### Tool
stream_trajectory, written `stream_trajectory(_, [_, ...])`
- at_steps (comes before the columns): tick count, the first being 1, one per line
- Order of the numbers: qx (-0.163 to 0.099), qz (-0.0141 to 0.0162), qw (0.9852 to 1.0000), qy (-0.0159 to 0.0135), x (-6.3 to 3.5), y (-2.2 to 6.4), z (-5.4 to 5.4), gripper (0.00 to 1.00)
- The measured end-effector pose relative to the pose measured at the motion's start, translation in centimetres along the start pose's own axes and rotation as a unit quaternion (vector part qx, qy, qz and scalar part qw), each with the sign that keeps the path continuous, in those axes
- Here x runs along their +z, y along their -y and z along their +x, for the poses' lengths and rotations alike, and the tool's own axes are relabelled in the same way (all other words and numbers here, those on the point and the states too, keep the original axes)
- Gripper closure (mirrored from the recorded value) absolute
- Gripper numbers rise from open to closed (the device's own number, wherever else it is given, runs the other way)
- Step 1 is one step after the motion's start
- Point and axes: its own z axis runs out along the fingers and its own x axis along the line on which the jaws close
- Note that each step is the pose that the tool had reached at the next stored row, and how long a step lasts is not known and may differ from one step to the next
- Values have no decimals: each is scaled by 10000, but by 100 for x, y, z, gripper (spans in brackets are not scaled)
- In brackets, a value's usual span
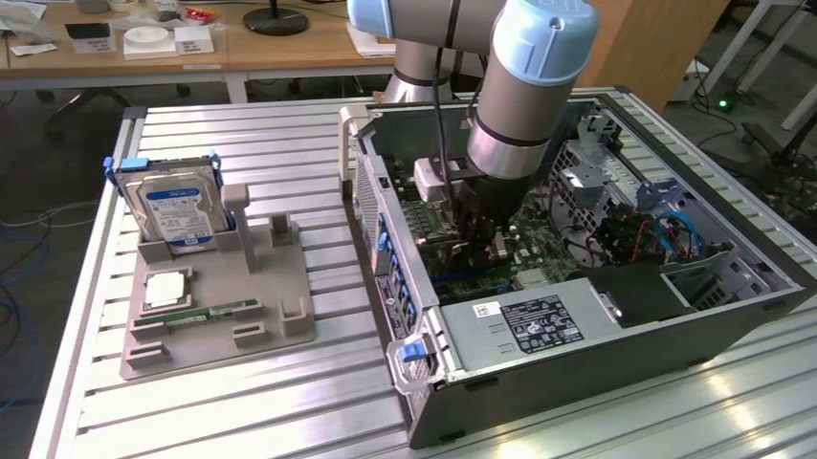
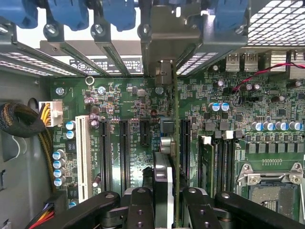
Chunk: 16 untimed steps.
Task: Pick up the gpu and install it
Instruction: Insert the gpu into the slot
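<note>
One slatted counter (image 1: 255,402) carries one open computer case (image 1: 613,363) and one grey parts holder (image 1: 275,287). One robot arm (image 1: 530,96) reaches down into the case over the single green motherboard (image 2: 124,100). One hard drive (image 1: 176,210) stands in the holder. The tool (image 2: 167,202) is clamped on the one gpu (image 2: 164,171), held edge-on above the motherboard's expansion slots.

Open computer case (image 1: 715,316) lies on its side on slatted metal counter (image 1: 255,402), at 3 o'clock of grey holder tray (image 1: 217,316). Tray carries blue-labelled hard drive (image 1: 179,215) upright at its 11 o'clock corner, green RAM stick (image 1: 210,313) standing on its long edge near 6 o'clock. Inside case: green motherboard (image 2: 128,100), empty black slots.
</note>
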Motion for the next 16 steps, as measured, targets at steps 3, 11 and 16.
stream_trajectory(3, [1, 0, 10000, 0, 2, 0, 0, 72])
stream_trajectory(11, [0, 0, 10000, 0, 20, 0, 1, 72])
stream_trajectory(16, [0, 0, 10000, -1, 36, 0, 1, 72])
